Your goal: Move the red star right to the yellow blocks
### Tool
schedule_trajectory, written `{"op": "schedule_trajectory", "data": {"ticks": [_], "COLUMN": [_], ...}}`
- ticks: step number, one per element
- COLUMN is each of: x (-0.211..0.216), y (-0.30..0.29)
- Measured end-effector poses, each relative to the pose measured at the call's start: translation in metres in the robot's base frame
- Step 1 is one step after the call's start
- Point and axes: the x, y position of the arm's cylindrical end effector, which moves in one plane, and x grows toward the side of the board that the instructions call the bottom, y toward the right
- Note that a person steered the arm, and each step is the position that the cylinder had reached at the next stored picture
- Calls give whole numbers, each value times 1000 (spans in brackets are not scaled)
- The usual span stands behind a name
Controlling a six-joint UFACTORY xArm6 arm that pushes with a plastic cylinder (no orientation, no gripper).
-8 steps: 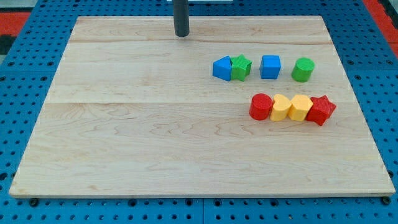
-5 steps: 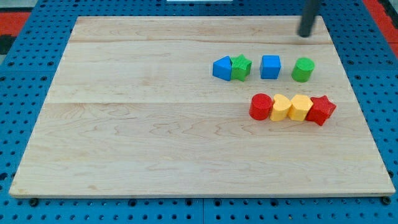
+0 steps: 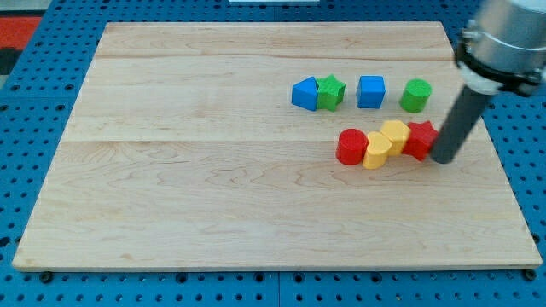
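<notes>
The red star lies at the right end of a tight row, touching a yellow block. A second yellow block and a red cylinder follow to the view's left. My tip rests on the board against the red star's right side. The rod rises up and to the right from the tip to the arm's grey body.
Above the row stand a blue triangular block, a green star touching it, a blue cube and a green cylinder. The wooden board lies on a blue pegboard.
My tip swept from the board's top middle to the right, then slid toward the camera to end beside the red star. The red star, both yellow blocks and the red cylinder shifted left; the row is now crooked.
</notes>
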Motion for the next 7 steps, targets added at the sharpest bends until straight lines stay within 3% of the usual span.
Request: {"op": "schedule_trajectory", "data": {"ticks": [1,3,5,7], "x": [-5,48,31,12], "y": [-32,-42,-93,-63]}}
